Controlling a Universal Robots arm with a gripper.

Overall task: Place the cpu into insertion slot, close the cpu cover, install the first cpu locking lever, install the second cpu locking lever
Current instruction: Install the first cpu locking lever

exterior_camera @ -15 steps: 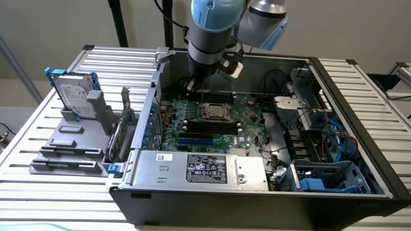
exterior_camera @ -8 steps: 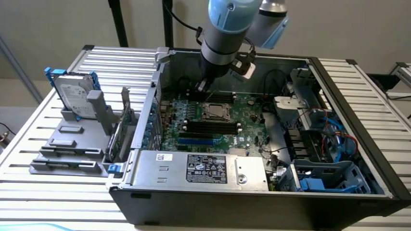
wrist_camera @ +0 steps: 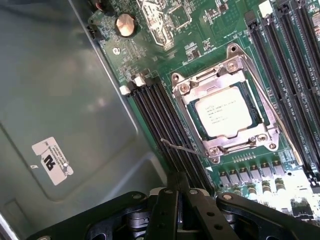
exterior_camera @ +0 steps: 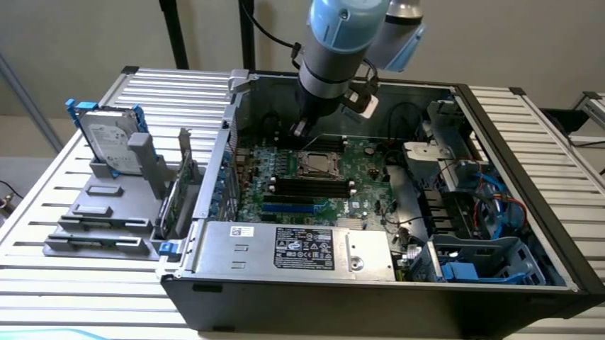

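The cpu [wrist_camera: 223,112] lies flat in the insertion slot [wrist_camera: 192,112], pale metal face up, on the green board [exterior_camera: 319,165]. The cpu cover [wrist_camera: 200,85], a silvery frame, is folded down around it. One locking lever [wrist_camera: 270,95] lies along the cover's side. A second thin wire lever [wrist_camera: 182,147] sticks out free over the black memory slots, pointing toward my gripper [wrist_camera: 182,182]. My gripper is shut with nothing in it, just off that lever's tip. In the exterior view the gripper [exterior_camera: 300,129] hangs above the board, just behind the socket.
The board sits deep inside an open computer case [exterior_camera: 529,283] with tall walls. Black memory slots [wrist_camera: 165,120] flank the socket on both sides. A power supply [exterior_camera: 293,248] lies at the front, cables and drive bays [exterior_camera: 472,205] at the exterior view's right, a hard drive [exterior_camera: 109,138] outside on the left.
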